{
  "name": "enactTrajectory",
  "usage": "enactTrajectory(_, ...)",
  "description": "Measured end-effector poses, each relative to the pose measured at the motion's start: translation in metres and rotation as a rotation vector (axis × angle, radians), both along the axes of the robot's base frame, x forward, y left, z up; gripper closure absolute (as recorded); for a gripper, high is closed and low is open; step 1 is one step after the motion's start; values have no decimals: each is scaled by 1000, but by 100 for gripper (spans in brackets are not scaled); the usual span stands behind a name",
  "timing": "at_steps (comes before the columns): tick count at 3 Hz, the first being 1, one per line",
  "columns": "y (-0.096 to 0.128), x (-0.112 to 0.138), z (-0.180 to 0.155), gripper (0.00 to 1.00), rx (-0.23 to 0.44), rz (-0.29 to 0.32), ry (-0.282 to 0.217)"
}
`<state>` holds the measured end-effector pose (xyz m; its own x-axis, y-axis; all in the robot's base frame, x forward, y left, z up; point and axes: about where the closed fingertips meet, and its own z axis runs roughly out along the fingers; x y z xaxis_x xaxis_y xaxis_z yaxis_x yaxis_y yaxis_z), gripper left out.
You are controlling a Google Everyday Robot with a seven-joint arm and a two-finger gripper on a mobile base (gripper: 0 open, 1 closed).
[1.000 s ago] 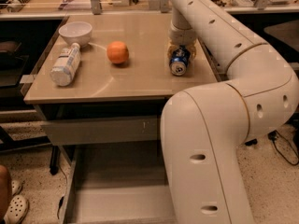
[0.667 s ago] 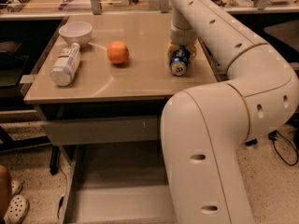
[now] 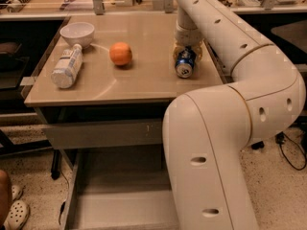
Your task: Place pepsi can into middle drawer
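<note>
We read this as the grasping step: the gripper (image 3: 187, 54) is down on the bench (image 3: 144, 83) right over the pepsi can (image 3: 184, 64), which lies on its side near the bench's 3 o'clock edge with its silver end turned toward 6 o'clock. Whether the gripper has closed on the can we cannot tell, since the wrist hides the contact. The orange (image 3: 120, 53) sits well apart at the can's 9 o'clock, with the plastic bottle (image 3: 66, 67) and white bowl (image 3: 77, 33) farther out that way (none of them in the way). The middle drawer (image 3: 120, 210) stands pulled out at 6 o'clock below the bench, under a shut drawer front (image 3: 100, 134), with the arm (image 3: 225, 143) covering its 3 o'clock side. Next, we judge, comes a lift clear of the bench edge, then a carry toward 6 o'clock and down into the drawer.
</note>
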<state>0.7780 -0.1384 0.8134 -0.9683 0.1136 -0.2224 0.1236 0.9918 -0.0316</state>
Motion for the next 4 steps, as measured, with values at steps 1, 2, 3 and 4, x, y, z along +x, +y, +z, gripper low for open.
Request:
enactTrajectory(1,-18,-16,1,100,27,-11,20)
enactTrajectory(2,-32,-40,-2,100,73,-8,53)
enactTrajectory(3,-32,-40,-2,100,73,-8,53)
enactTrajectory(4,-35,-54,-2,100,71,-5,63)
